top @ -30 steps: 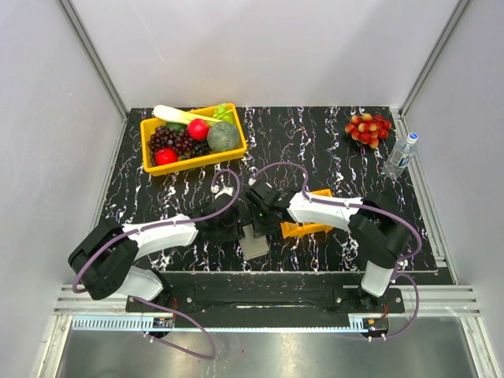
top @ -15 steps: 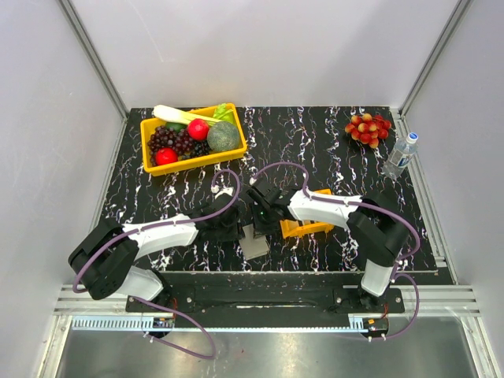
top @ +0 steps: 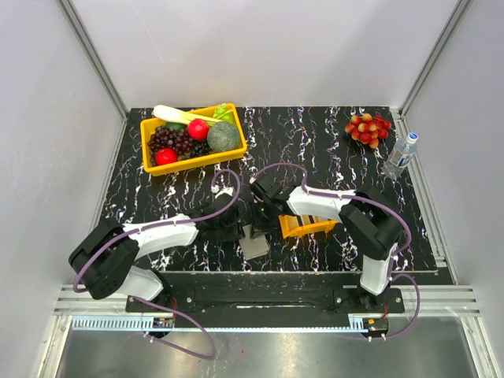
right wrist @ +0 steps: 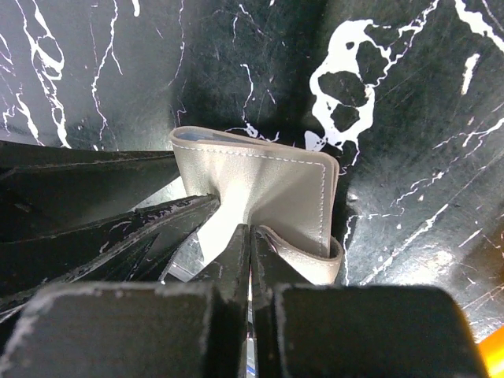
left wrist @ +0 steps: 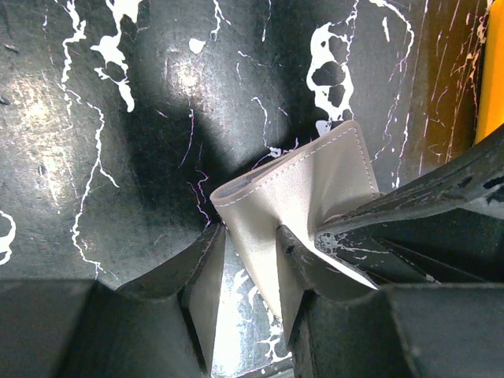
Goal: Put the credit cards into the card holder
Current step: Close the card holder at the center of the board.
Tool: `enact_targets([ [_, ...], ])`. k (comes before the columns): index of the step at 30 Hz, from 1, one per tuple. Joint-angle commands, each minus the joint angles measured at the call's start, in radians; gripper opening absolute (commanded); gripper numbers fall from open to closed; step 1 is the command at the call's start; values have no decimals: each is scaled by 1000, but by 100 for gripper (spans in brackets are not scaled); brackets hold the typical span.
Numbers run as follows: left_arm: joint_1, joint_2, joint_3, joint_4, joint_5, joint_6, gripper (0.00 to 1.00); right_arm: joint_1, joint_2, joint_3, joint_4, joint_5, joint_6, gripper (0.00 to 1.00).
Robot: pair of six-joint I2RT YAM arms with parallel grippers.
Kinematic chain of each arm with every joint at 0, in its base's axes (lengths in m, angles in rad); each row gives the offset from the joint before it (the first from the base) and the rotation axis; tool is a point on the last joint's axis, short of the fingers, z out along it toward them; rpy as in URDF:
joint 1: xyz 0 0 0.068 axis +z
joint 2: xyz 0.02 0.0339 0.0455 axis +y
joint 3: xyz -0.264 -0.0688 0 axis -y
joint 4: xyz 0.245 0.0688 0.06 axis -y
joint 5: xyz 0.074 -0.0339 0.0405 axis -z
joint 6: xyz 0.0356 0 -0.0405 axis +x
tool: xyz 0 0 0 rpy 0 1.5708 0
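Observation:
The taupe-grey card holder (top: 253, 244) lies partly unfolded near the table's front edge, its cover raised (left wrist: 307, 189) (right wrist: 268, 181). My left gripper (top: 239, 228) (left wrist: 250, 232) is open. Its fingers straddle the holder's near edge, with a gap to the left finger. My right gripper (top: 262, 219) (right wrist: 250, 230) is shut on a credit card (right wrist: 249, 339), seen only as a thin sliver edge-on between the jaws. The tips are at the holder's curled flap. The right fingers (left wrist: 425, 193) cross the left wrist view. Other cards are not visible.
A small orange tray (top: 311, 228) sits right of the holder, partly under the right arm. A yellow bin (top: 150, 146) of fruit and vegetables stands at the back left. Grapes (top: 368, 128) and a water bottle (top: 400, 154) are at the back right.
My right gripper has shifted a little right. The left arm and the holder have stayed in place.

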Motion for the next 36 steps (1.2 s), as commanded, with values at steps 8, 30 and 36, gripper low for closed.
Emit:
enact_targets([
  [8,-4,10,-1,27,26,2,35,-29,0,-50,-2,35,-86,11],
  [30,-4,-94,14,-30,-19,13,54,-29,-218,-127,29,187,-40,54],
  [36,-4,-172,-40,-4,15,-13,65,-29,-230,-162,9,204,-40,60],
])
